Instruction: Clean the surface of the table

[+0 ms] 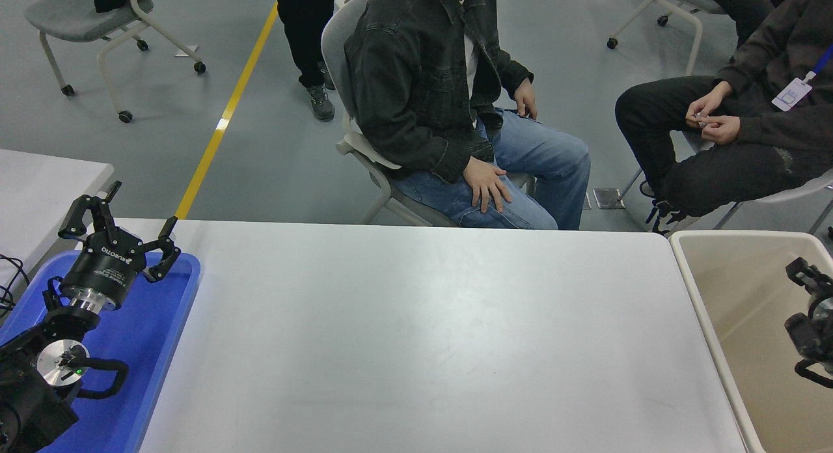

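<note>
— Over the beige bin (729, 290) hangs the right gripper (807, 310), half cut off by the picture's edge; I cannot tell whether it is open or grips anything.

— And the table surface (416, 336)?

— Just to its left, past the bin's rim. Swinging back low, the arm could clip that rim and shove the bin.

— The left gripper (120, 228)?

— Far across, fingers spread, empty, parked above the blue tray (153, 349).

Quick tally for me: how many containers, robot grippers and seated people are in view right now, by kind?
Containers: 2, the blue tray and the beige bin
Grippers: 2, the left gripper and the right gripper
Seated people: 2, one in a dark denim jacket, one wearing a lanyard
Total: 6
</note>
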Controlling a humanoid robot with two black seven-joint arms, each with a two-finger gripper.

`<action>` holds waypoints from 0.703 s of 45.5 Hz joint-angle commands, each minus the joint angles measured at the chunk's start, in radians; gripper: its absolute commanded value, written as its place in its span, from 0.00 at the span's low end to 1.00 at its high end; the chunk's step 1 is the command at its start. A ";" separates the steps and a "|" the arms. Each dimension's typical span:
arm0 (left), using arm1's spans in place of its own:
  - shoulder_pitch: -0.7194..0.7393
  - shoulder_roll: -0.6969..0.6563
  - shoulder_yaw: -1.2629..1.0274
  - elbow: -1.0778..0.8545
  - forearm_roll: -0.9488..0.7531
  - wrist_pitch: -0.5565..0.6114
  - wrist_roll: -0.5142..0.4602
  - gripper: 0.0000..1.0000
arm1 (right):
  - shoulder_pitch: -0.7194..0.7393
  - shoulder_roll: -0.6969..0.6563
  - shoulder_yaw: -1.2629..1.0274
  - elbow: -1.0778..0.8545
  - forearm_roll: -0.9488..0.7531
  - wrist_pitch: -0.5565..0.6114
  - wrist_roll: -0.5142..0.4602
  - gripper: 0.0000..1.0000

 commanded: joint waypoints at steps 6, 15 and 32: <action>0.000 0.000 0.000 0.000 0.000 0.000 0.000 1.00 | -0.001 -0.172 0.469 0.271 -0.003 0.042 0.124 0.99; 0.000 0.000 0.000 0.000 0.000 -0.001 0.000 1.00 | -0.050 -0.177 0.693 0.372 -0.009 0.047 0.199 0.99; 0.000 0.000 0.000 0.000 0.000 0.000 0.000 1.00 | -0.237 -0.172 1.212 0.714 -0.001 0.165 0.265 0.99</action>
